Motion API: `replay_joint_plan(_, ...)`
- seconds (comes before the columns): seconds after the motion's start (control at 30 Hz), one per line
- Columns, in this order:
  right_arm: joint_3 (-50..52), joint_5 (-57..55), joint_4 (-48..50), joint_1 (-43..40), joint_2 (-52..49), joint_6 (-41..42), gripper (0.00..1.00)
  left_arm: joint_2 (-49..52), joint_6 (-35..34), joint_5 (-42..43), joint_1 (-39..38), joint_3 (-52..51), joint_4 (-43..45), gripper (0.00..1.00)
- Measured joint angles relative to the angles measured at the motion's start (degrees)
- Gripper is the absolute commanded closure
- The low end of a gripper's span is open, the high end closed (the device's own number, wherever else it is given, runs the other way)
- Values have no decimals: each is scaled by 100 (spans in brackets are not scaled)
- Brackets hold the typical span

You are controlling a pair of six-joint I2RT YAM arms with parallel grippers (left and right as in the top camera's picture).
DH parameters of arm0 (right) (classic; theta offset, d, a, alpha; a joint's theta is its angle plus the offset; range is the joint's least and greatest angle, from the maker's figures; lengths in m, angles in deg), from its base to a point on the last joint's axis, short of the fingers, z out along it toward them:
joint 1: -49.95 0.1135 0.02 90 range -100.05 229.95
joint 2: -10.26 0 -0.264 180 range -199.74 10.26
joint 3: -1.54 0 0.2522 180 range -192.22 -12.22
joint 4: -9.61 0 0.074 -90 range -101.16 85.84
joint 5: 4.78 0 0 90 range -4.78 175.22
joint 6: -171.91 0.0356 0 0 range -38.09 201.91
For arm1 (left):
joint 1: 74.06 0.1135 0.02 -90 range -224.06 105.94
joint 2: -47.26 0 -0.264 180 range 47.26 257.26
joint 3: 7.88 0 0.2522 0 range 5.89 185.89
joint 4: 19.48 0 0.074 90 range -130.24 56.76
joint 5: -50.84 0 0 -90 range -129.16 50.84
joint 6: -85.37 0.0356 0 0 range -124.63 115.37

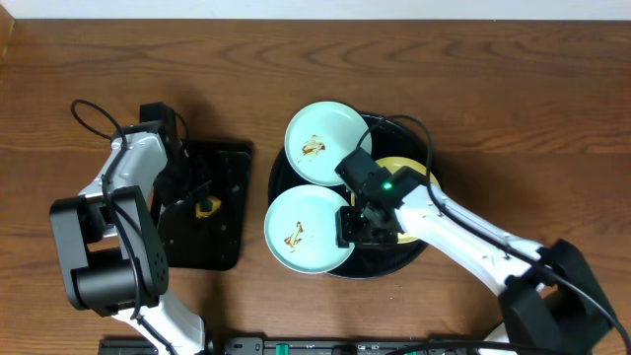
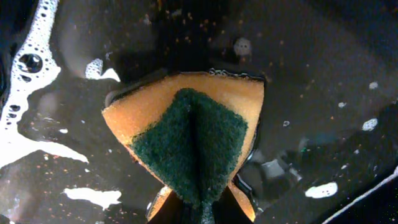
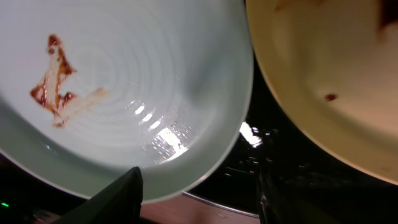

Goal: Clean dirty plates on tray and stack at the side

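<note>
Nearest, at the bottom edge of the right wrist view: right gripper [image 3: 199,190], jaws spread and pinching nothing, the finger [image 3: 118,196] at lower left overlapping the lower rim of the near pale blue round plastic plate [image 3: 124,93], the other over bare gloss of the large round glossy black tray [image 3: 249,158]. Cannot tell whether touching that rim or just above it. Just beyond, up and left of the fingers: the plate's well, with a brown smear [image 3: 56,78] at upper left of the frame. Round, so no long axis to line up with, only the rim edge between the jaws, running from lower left to upper right. Past a dark gap, at upper right: pale yellow round plastic plate [image 3: 323,74]. From overhead, higher in the frame, second pale blue plate [image 1: 323,143], all three on the tray. Nearer arm for the plates, by judgement: the right. Farthest, at left of the overhead frame: left gripper [image 1: 195,202] pressed together on an orange sponge [image 2: 186,130] with a green scouring face, over the wet, sudsy rectangular black tray [image 1: 212,237], well apart from the plates.
</note>
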State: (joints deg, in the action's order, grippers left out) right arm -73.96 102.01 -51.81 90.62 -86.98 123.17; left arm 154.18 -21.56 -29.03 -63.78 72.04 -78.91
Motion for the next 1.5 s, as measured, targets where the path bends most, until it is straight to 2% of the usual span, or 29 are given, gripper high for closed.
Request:
replay_joint_plan(0.27, 4, 181, 568, 50, -284, 1106, 62, 0, 90, 0, 0, 0, -13, 93)
replay_joint_plan(0.33, 4, 175, 595, 50, -319, 1281, 58, 0, 90, 0, 0, 0, -17, 93)
replay_joint_plan(0.47, 4, 133, 588, 50, -343, 1545, 57, 2, 90, 0, 0, 0, -35, 92)
replay_joint_plan(0.53, 4, 129, 573, 50, -343, 1637, 53, 2, 94, 0, 0, 0, -44, 92)
replay_joint_plan(0.73, 4, 63, 476, 50, -343, 1731, 59, 0, 138, 2, -2, 2, -76, 92)
replay_joint_plan(1.07, 4, 37, 339, -155, -343, 1591, 51, 0, 177, 2, -2, 4, -96, 92)
replay_joint_plan(1.5, -452, 382, 83, -474, -345, 514, 45, 2, 177, 2, -2, 7, -101, 92)
